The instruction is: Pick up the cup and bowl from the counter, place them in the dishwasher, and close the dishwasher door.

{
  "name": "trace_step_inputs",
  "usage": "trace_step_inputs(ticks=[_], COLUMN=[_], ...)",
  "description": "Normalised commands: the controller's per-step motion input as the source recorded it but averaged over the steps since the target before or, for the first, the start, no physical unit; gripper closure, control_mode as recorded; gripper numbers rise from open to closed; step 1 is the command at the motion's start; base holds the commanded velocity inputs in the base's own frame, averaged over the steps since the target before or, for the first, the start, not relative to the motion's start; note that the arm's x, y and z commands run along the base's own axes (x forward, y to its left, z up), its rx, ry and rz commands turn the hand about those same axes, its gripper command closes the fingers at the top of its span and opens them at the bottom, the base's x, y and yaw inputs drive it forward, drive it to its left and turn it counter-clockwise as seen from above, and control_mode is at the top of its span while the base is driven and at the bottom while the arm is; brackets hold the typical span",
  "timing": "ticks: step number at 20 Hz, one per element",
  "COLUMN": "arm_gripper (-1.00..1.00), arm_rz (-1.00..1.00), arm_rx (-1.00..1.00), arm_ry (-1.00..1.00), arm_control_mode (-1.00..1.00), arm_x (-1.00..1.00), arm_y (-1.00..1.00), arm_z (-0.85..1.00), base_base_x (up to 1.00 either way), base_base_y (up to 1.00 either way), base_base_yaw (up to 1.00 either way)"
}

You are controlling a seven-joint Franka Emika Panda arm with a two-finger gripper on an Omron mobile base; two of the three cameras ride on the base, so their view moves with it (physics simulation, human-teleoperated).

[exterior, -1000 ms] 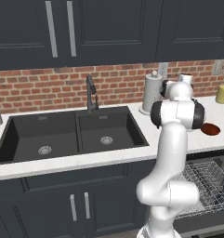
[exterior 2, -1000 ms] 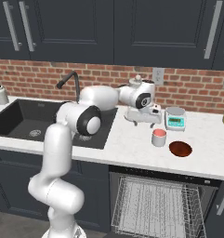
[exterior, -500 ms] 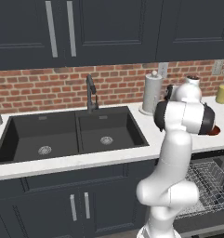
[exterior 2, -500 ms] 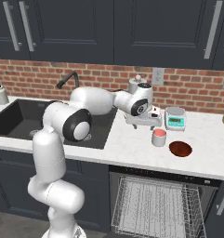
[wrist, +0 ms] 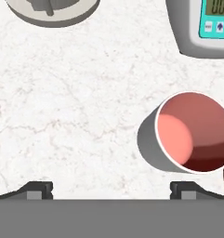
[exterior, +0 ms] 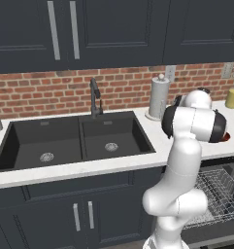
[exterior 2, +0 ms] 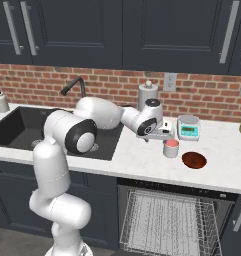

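The small pinkish-red cup [exterior 2: 171, 147] stands on the white counter [exterior 2: 137, 156], with the dark reddish-brown bowl [exterior 2: 194, 160] just to its right. My gripper [exterior 2: 163, 136] hangs open, pointing down, just left of the cup and slightly above it. In the hand view the cup [wrist: 192, 132] sits to the right above my right fingertip [wrist: 185, 189], outside the open gripper [wrist: 111, 190], and only bare counter [wrist: 85, 116] lies between the tips. The dishwasher [exterior 2: 172, 192] is open with its wire rack [exterior 2: 167, 220] pulled out. Its door is out of view.
A small kitchen scale [exterior 2: 188, 127] stands behind the cup and a paper towel holder [exterior 2: 148, 95] behind my hand. The black double sink [exterior: 75, 138] with its faucet [exterior: 94, 96] lies to the left. An olive-yellow cylinder [exterior: 232, 98] stands at the far right.
My hand has dropped lower and edged right, closer to the counter beside the cup. The jaws stayed open. Cup and bowl have not moved.
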Motion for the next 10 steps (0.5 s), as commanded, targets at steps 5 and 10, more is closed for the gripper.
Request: trace_step_inputs(ticks=[5, 10], arm_gripper=[-1.00, -1.00], arm_rz=[0.00, 0.00], arm_rx=[0.00, 0.00], arm_ry=[0.00, 0.00], arm_control_mode=[-1.00, -1.00], arm_x=[0.00, 0.00], arm_y=[-0.32, -0.26], arm_z=[0.00, 0.03], base_base_x=[0.00, 0.00], base_base_y=[0.00, 0.00], base_base_yaw=[0.00, 0.00])
